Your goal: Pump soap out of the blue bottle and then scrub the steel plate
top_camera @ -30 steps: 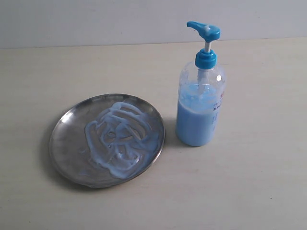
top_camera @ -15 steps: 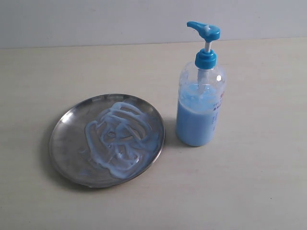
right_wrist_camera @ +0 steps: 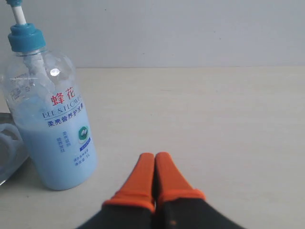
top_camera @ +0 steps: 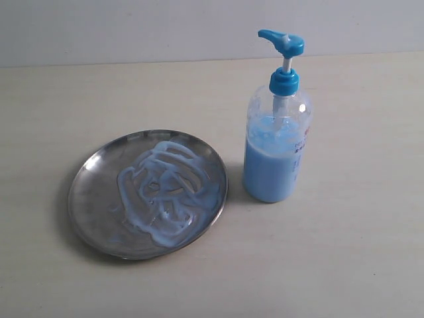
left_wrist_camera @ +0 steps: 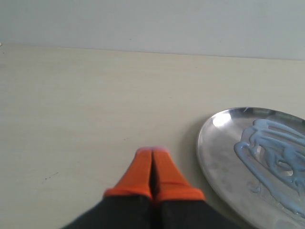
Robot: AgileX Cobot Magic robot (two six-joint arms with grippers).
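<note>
The steel plate (top_camera: 93,199) lies on the table at the left, its middle smeared with swirled pale-blue soap (top_camera: 169,192). To its right stands the blue bottle (top_camera: 273,159), upright, pump head raised, roughly half full. Neither gripper shows in the exterior view. In the left wrist view my left gripper (left_wrist_camera: 152,151) is shut with nothing in it, its orange fingertips pressed together over bare table beside the steel plate (left_wrist_camera: 224,152). In the right wrist view my right gripper (right_wrist_camera: 155,156) is shut and empty, apart from the blue bottle (right_wrist_camera: 52,124).
The pale wooden table (top_camera: 344,252) runs wide around both objects. A plain light wall (top_camera: 132,26) rises along the table's far edge. No sponge or cloth is in sight.
</note>
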